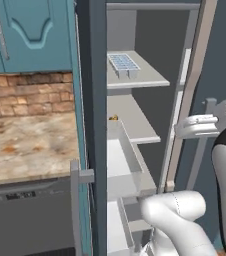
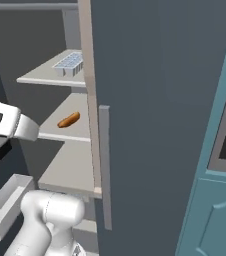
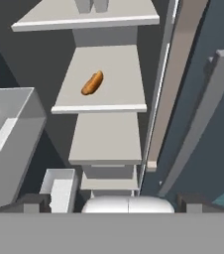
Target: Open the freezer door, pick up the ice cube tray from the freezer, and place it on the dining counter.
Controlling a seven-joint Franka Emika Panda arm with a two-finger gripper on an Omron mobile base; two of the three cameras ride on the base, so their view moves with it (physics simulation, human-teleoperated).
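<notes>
A: Pale blue-grey, gridded. That's the ice cube tray [image 1: 124, 65], on the top shelf [image 1: 150, 77] inside the freezer [image 1: 155, 35], sitting near the shelf's front edge, nothing touching it.

B: Door status?

A: The freezer door [image 2: 160, 100] is swung open; in the right base view the other, closed door's slate face covers most of the pic, w/ the grey bar handle [image 2: 105, 165] near its left edge. Freezer interior visible to the left of it.

B: And the fingers?

A: Spread wide, holding nothing. In the hand view the tips sit at the bottom corners, gripper [image 3: 111, 203] looking into the compartment. In the left base view the white hand [image 1: 197, 126] is on the right, approx level w/ the 2nd shelf, just beside the closed door's edge, well below and right of the tray.

B: Anything else inside?

A: An orange-brown sausage-shaped item [image 3: 92, 83] lying on the 2nd shelf [image 3: 104, 94], one level under the tray. A light grey bin [image 1: 127, 165] is fixed to the inside of the open door, lower down on the left.

B: Outside the fridge?

A: Left base view: marbled kitchen countertop backed by a brick wall [image 1: 30, 95], teal cabinets [image 1: 30, 30] above.
</notes>
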